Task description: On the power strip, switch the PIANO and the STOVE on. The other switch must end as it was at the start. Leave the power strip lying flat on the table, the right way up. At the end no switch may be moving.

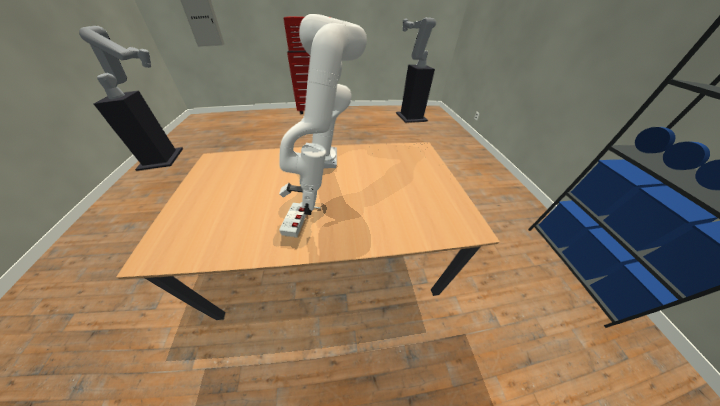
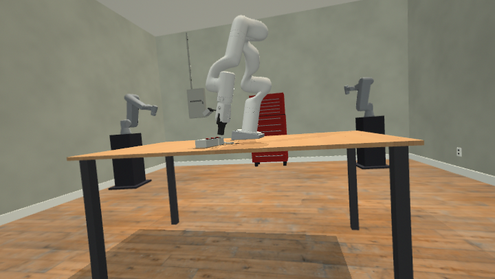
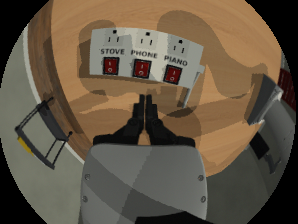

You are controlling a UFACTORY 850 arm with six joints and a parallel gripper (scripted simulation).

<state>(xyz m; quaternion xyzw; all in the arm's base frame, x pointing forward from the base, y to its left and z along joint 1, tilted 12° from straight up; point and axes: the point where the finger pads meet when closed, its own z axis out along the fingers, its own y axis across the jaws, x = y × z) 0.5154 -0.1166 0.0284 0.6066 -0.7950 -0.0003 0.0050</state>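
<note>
The power strip (image 3: 141,60) lies flat on the worktop (image 1: 403,201), a little in front of the arm's base. Its red STOVE, PHONE and PIANO switches face up. The end effector (image 3: 144,113) hangs just above the strip, fingers pressed together, gripping nothing.

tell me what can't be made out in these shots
- Switch positions on the power strip: wrist view too blurred to tell on from off.
- Strip labels: too small in top and exterior views.
- Whether the shut gripper touches the strip: wrist view gives no depth; in the exterior view it hangs above.
</note>
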